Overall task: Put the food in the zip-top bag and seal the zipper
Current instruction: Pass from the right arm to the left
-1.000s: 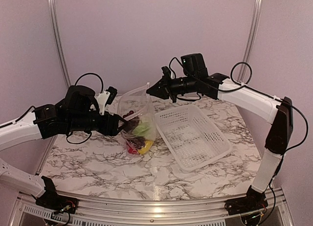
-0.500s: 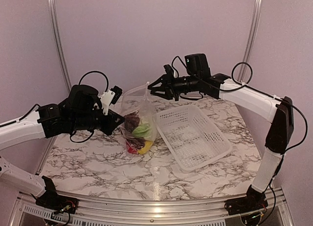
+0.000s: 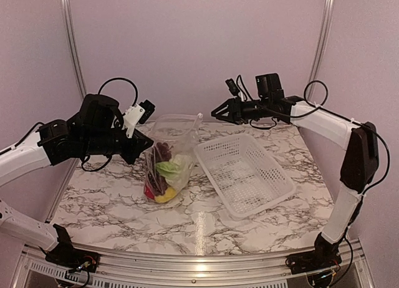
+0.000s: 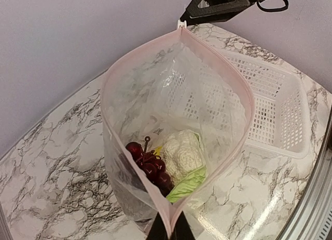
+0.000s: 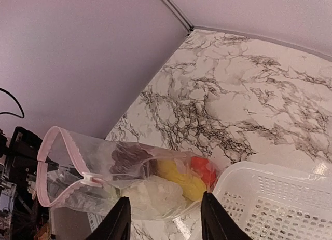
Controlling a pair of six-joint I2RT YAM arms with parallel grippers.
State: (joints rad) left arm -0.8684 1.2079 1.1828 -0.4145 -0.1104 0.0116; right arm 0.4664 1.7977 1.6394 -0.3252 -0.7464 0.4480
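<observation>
The clear zip-top bag stands on the marble table with its mouth spread open. Its zipper is a pinkish-white strip round the mouth, with a white slider at the far end. My left gripper is shut on the near end of the zipper strip and holds the bag up. Inside lies the food: dark grapes, white cauliflower, a yellow piece and a red piece. My right gripper hangs open beyond the bag's far corner, apart from it and holding nothing.
A white latticed basket sits right of the bag, its near corner almost touching it. The purple back wall stands close behind both grippers. Bare marble table lies in front of the bag.
My left gripper shut on the near end of the bag's mouth and drew it left and up. My right gripper opened, let go of the far corner and pulled back to the right.
</observation>
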